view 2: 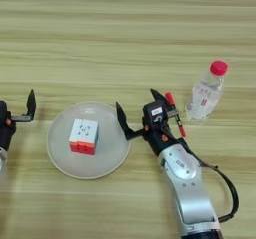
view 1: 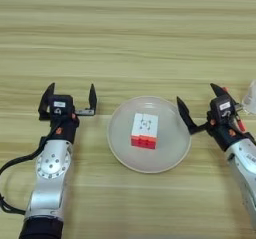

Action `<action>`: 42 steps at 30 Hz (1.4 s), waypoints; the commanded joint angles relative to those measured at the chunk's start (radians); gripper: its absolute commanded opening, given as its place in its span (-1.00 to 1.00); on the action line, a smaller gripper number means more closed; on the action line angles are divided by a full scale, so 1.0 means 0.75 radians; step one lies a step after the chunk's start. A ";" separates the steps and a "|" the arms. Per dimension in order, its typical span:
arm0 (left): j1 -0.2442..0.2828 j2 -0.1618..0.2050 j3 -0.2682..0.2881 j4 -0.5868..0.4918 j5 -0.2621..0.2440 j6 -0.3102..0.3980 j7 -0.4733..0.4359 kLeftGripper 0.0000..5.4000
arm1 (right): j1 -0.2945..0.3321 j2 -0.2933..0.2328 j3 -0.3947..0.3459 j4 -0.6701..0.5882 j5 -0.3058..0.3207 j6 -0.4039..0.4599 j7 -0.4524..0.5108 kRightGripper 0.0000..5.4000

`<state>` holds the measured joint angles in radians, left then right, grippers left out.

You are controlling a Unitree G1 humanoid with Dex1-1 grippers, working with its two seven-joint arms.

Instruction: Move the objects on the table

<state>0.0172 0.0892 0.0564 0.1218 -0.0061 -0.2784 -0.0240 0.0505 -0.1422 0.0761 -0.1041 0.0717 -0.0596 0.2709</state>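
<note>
Head stereo pair, looking steeply down on table (view 1: 150, 23); both views share plate (view 2: 60, 158); right reaches further right.

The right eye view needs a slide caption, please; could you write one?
Cube on plate, open right pincer beside it, bottle nearby.

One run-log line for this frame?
cube: on plate | pen: beside right gripper | left gripper: open, left of plate | right gripper: open | bottle: standing far right

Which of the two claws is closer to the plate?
The right claw: one open finger reaches the edge of the plate holding the puzzle cube. The left claw, also open, stands clear of it.
</note>
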 commanded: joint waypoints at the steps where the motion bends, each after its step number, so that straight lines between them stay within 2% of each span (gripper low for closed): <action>1: 0.004 0.003 -0.005 -0.015 0.004 0.022 -0.011 1.00 | -0.040 0.014 -0.030 0.058 0.034 -0.033 0.001 0.98; 8: 0.030 0.001 -0.037 -0.097 -0.015 0.041 -0.062 1.00 | -0.081 0.025 -0.063 0.152 0.042 -0.074 -0.006 0.98; 14: 0.113 -0.001 -0.095 -0.260 -0.021 0.131 -0.114 1.00 | -0.092 0.038 -0.062 0.169 0.038 -0.082 -0.014 0.98; 16: 0.152 0.001 -0.126 -0.318 -0.023 0.165 -0.136 1.00 | -0.095 0.044 -0.061 0.172 0.036 -0.085 -0.019 0.98; 21: 0.283 0.025 -0.264 -0.487 -0.016 0.249 -0.226 1.00 | -0.099 0.056 -0.059 0.185 0.032 -0.090 -0.025 0.98; 24: 0.325 0.030 -0.302 -0.564 -0.055 0.319 -0.267 1.00 | -0.107 0.064 -0.057 0.200 0.028 -0.094 -0.030 0.98; 27: 0.356 0.051 -0.355 -0.627 -0.047 0.362 -0.303 1.00 | -0.116 0.067 -0.053 0.213 0.027 -0.099 -0.036 0.98; 34: 0.354 0.017 -0.445 -0.610 -0.041 0.386 -0.302 1.00 | -0.130 0.077 -0.057 0.238 0.029 -0.110 -0.045 0.98; 42: 0.306 0.000 -0.450 -0.500 -0.019 0.354 -0.277 1.00 | -0.136 0.090 -0.049 0.247 0.018 -0.117 -0.056 0.98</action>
<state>0.2630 0.0935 -0.2780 -0.2786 -0.0371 -0.0079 -0.2376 -0.0346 -0.0808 0.0366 0.0762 0.0955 -0.1408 0.2344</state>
